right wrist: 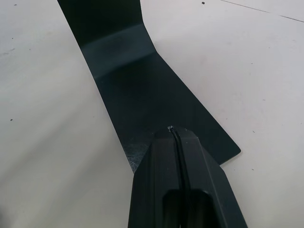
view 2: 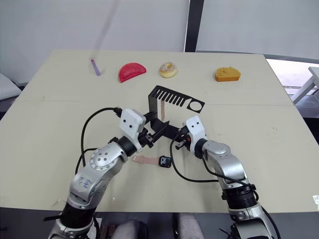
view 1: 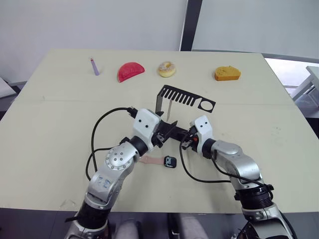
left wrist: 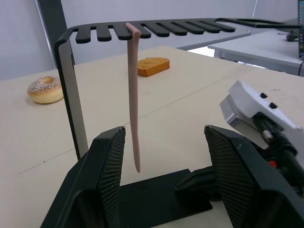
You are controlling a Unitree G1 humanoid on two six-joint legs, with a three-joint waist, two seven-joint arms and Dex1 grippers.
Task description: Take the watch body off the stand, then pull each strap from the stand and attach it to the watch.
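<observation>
The black stand (view 1: 185, 98) is upright mid-table, and one pale pink strap (left wrist: 134, 99) hangs from its comb-slotted arm. My left gripper (left wrist: 166, 183) is open well above the base of the stand. The strap's lower end hangs just beyond its fingers (left wrist: 110, 175), near one pad and not touching it. My right gripper (right wrist: 173, 130) is shut, its tip resting on the stand's flat base (right wrist: 142, 90). The watch body (view 1: 170, 162) lies on the table in front of the stand. The other strap (view 1: 149, 160) lies flat against its left side.
Along the far side lie a purple stick (view 1: 94, 66), a red half-round piece (view 1: 130, 71), a donut (view 1: 167, 69) and an orange bread-like piece (view 1: 227, 73). Black cables loop from both wrists over the table near the watch.
</observation>
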